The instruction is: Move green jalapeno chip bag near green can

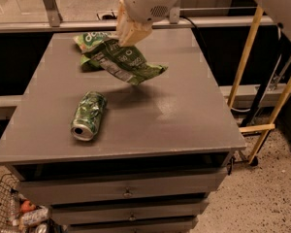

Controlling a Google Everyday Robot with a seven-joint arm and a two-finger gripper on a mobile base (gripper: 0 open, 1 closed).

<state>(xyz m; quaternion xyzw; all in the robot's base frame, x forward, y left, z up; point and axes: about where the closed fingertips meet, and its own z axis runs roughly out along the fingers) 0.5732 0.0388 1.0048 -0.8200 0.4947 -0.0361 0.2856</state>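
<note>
Grey metal drawer table [184,115]. Wire basket [1,202] on the floor below the can holds clutter. White gripper [127,37] beyond the can, fingers clamped on the wrinkly light-green foil chip bag [123,62], which hangs off the tabletop. Dented shiny green metal can [88,115] lies on its side.

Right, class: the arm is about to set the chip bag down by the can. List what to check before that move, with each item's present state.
1. Grip: the gripper, above the table's back edge, is shut on the green jalapeno chip bag: ok.
2. Bag off the table, hanging over its shadow: ok.
3. Green can found, lying on its side at front left: ok.
4. Bare tabletop beside the can for landing: ok.
5. Second green bag free of the held one: cannot tell, they overlap in view.
6. Bag near the can: not ok.
</note>
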